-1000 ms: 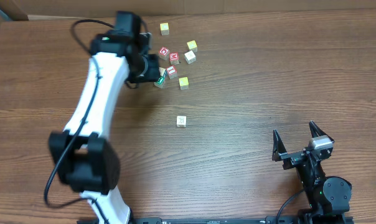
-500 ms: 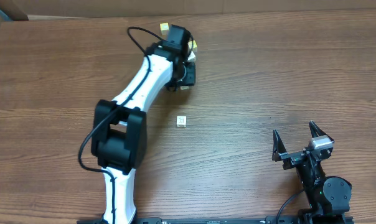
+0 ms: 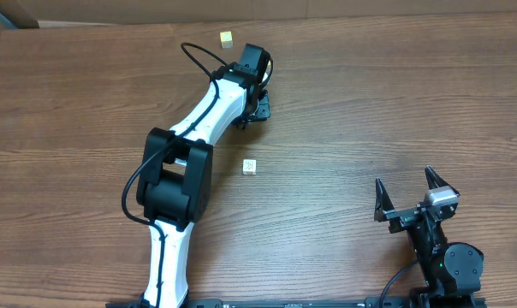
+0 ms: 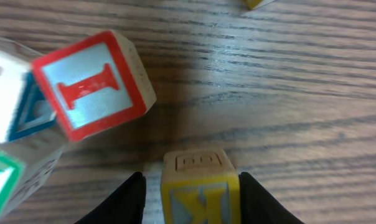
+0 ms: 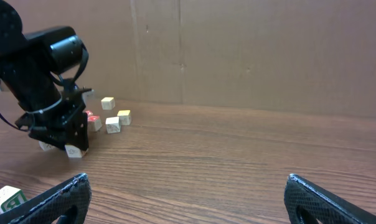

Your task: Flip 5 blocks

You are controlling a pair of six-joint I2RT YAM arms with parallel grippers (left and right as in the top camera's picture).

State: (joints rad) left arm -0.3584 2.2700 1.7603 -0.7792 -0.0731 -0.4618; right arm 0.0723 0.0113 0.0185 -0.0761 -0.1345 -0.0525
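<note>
The yellow K block (image 4: 200,190) sat between the fingers (image 4: 122,202) of my left gripper (image 4: 191,180), its K face turned toward my wrist camera. My jaws stood narrow around it. One finger looked to be against its side and a thin sliver showed at the other, so I could not tell whether I was pinching it or only bracketing it.

Just beyond it, apart from it on the wood, lay the red-framed I block (image 4: 91,87), skewed in the view. It was close against the blue-and-white block (image 4: 14,109) at the edge of the frame. Below those sat the green block (image 4: 0,180), mostly cut off. The corner of another yellowish cube (image 4: 258,3) peeked in at the top.

From overhead my left arm (image 3: 199,128) reached across the table (image 3: 370,103) and covered that whole cluster, so only the wrist camera showed those faces. The overhead view did show a lone whitish block (image 3: 250,167) on open wood, well apart from the cluster. It also showed a pale-yellow cube (image 3: 227,38) near the table's far edge.

My right gripper (image 3: 404,181) hung near the table's near corner, well apart from all the blocks. Its jaws were spread wide with nothing between them.

Its wrist camera gave the side view: the yellow block low at my left fingertips, down at the table top. A cardboard wall (image 5: 238,50) stood behind the table.
</note>
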